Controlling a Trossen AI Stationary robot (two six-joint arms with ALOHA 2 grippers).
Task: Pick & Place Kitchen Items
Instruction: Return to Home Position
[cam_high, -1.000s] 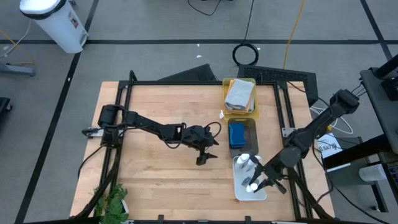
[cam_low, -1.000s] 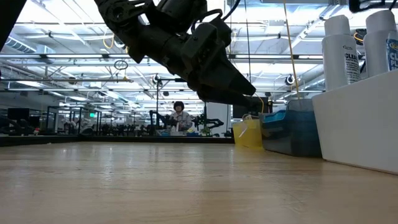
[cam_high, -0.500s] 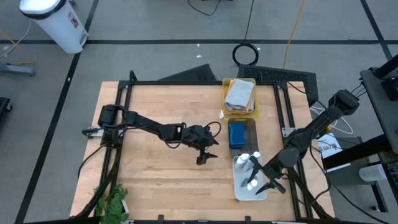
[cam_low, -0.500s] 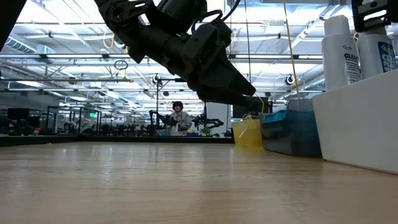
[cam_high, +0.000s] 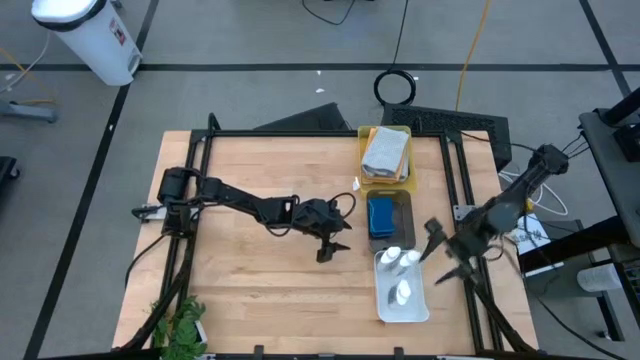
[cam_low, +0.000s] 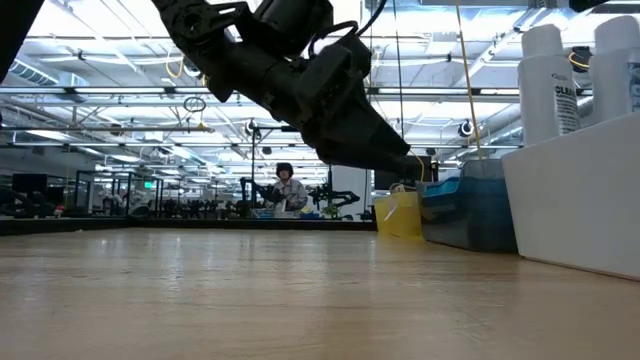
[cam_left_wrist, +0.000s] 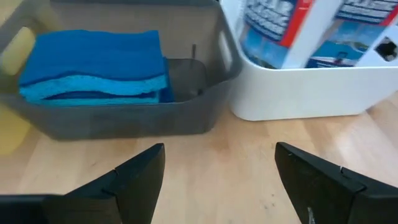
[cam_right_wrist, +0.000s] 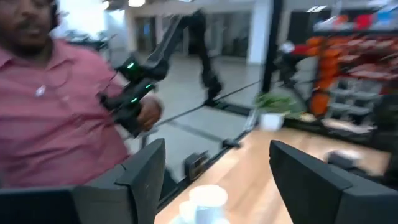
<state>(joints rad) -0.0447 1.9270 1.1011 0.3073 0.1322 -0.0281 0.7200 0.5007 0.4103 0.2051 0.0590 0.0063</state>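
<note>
Right tool (cam_high: 440, 252) hung wide open and empty just beside the white tray (cam_high: 405, 312), where three white bottles (cam_high: 392, 256) stood. Left tool (cam_high: 334, 245), also spread wide, hovered over the table (cam_high: 250, 270) near the blue sponges (cam_high: 381, 213) in their dark grey tray (cam_high: 402, 205).

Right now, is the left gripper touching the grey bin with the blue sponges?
Apart. The high view shows a plain gap between the left gripper and the grey bin; the left wrist view shows bare table between them too.
</note>
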